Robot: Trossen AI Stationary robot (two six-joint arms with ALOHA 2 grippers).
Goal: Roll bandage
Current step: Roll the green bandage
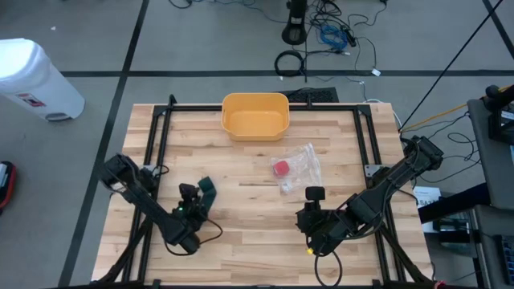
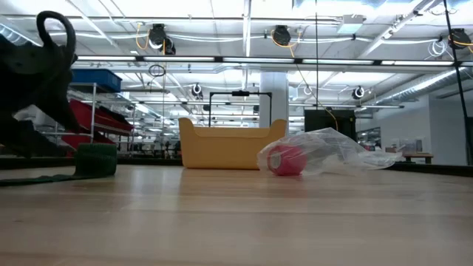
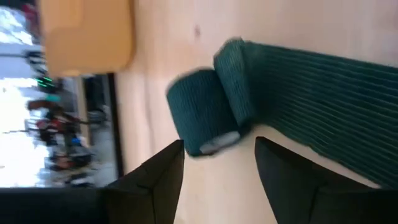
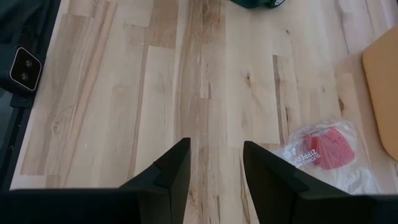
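Because the green bandage [image 3: 211,115] is soft, light cloth, I judge it will unroll easily, so I would take the rolled end by its sides. It lies just ahead of my left gripper [image 3: 217,158], whose fingers stand apart around nothing. My right gripper [image 4: 214,155] waits open, empty. I count one bandage, one yellow bin [image 1: 254,115], one plastic bag [image 1: 295,167].

Bare wooden table [image 1: 249,233] lies between the two arms and along the near edge, passable. Obstacles: yellow bin [image 1: 254,116] at the far edge, a plastic bag [image 1: 295,167] right of centre, and the green bandage [image 1: 207,188] left of centre.
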